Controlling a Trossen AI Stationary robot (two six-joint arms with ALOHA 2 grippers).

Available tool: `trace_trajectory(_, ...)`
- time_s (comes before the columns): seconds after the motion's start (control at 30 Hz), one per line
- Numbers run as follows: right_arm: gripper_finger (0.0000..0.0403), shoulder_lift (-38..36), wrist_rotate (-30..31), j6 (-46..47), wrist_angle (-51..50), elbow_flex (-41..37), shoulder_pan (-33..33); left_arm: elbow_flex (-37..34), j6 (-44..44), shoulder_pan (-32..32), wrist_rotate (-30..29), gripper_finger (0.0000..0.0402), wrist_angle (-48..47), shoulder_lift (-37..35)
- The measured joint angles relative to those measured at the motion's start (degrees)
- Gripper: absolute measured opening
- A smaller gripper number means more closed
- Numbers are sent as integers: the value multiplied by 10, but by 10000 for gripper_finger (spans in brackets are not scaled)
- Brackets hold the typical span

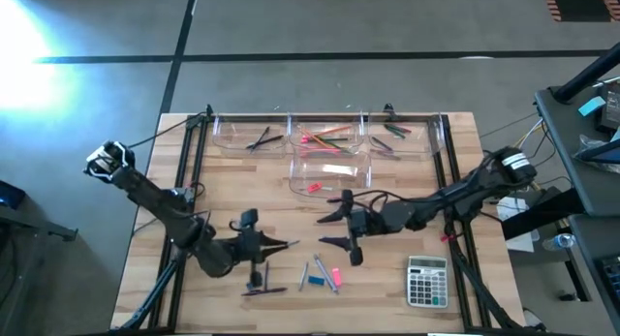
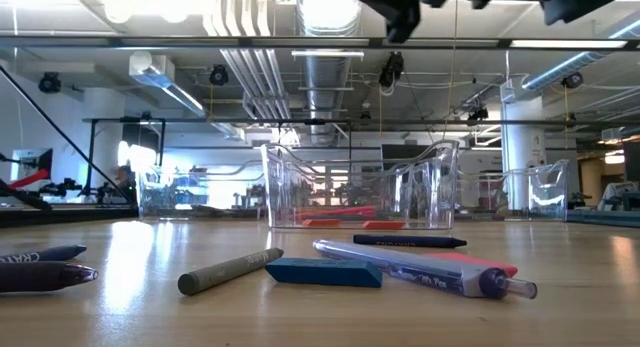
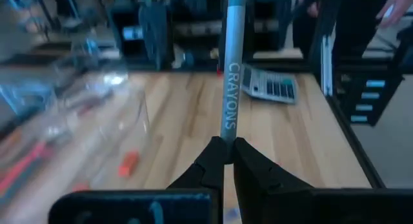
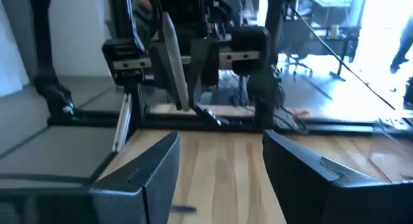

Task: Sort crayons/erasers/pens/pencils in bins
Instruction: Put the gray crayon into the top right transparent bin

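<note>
The left gripper (image 1: 288, 245) hangs above the near part of the counter (image 1: 232, 181), and its fingers are closed on a grey crayon (image 3: 230, 69). The step in hand seems to be carrying this crayon to the right gripper to hand it over; the next move needs the right fingers to close on it before the left ones let go. The right gripper (image 1: 334, 228) waits near the counter's middle with fingers partly open, holding nothing. The left wrist view shows the word on the crayon and the calculator (image 3: 271, 87); the low view shows instead a blue eraser (image 2: 323, 273) and pens (image 2: 425, 272) lying on the counter.
</note>
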Motion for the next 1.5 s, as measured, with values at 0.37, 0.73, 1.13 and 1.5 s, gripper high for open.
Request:
trace_trajectory(0.37,210,70,-2,-26,38,82,-2,0,51,64,71,0,75,3)
trace_trajectory(0.73,205,83,-2,-22,35,128,-2,0,46,65,88,0,94,3)
trace_trajectory(1.13,61,81,-6,-3,22,122,-3,0,45,65,89,0,99,3)
trace_trajectory(1.5,16,81,-33,-9,21,122,-7,0,45,66,94,10,99,3)
